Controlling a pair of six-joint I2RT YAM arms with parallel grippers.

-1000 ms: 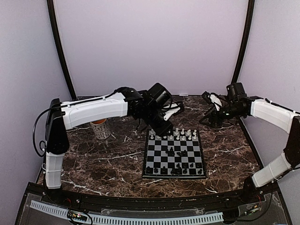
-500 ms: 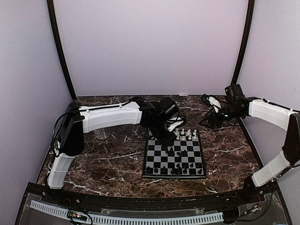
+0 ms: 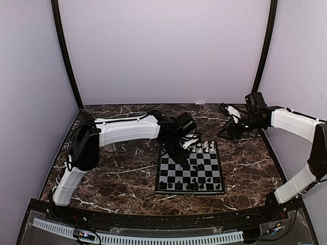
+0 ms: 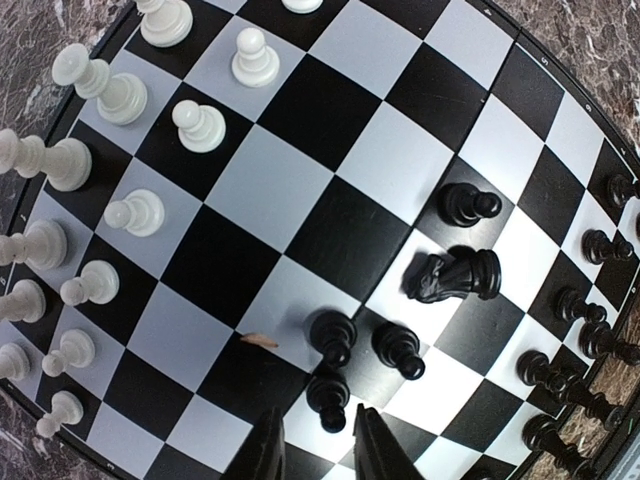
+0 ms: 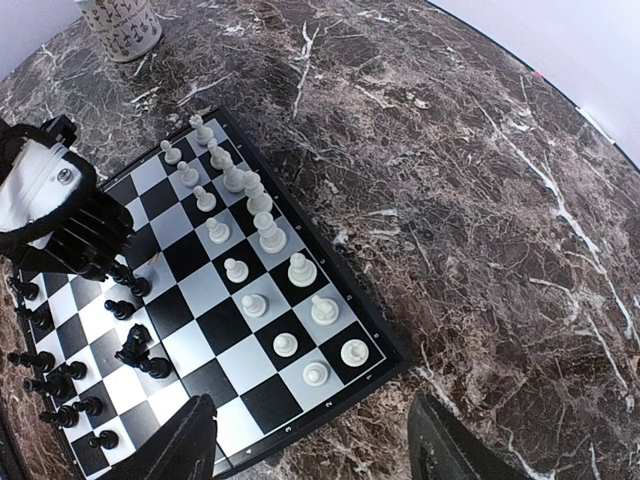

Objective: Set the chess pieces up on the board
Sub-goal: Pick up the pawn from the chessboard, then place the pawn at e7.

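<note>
The board (image 3: 176, 192) lies in the middle of the table. White pieces (image 3: 205, 147) stand in two rows along its far edge, black pieces (image 3: 190, 186) along its near edge. In the left wrist view four black pawns (image 4: 333, 335) and a toppled black knight (image 4: 455, 275) sit mid-board. My left gripper (image 4: 318, 445) is open with a narrow gap, low over the board. One black pawn (image 4: 330, 395) stands right at its fingertips, untouched. My right gripper (image 5: 320, 450) is wide open and empty, above the table near the board's far right corner.
A patterned white mug (image 5: 120, 20) stands on the marbled tabletop beyond the board's far left corner. A tiny tan fleck (image 4: 258, 340) lies on the board near the pawns. My left arm (image 3: 127, 130) stretches across the back left of the table.
My left arm has swung right and reached out over the board's far left part, down toward the loose black pawns. The right arm has barely moved.
</note>
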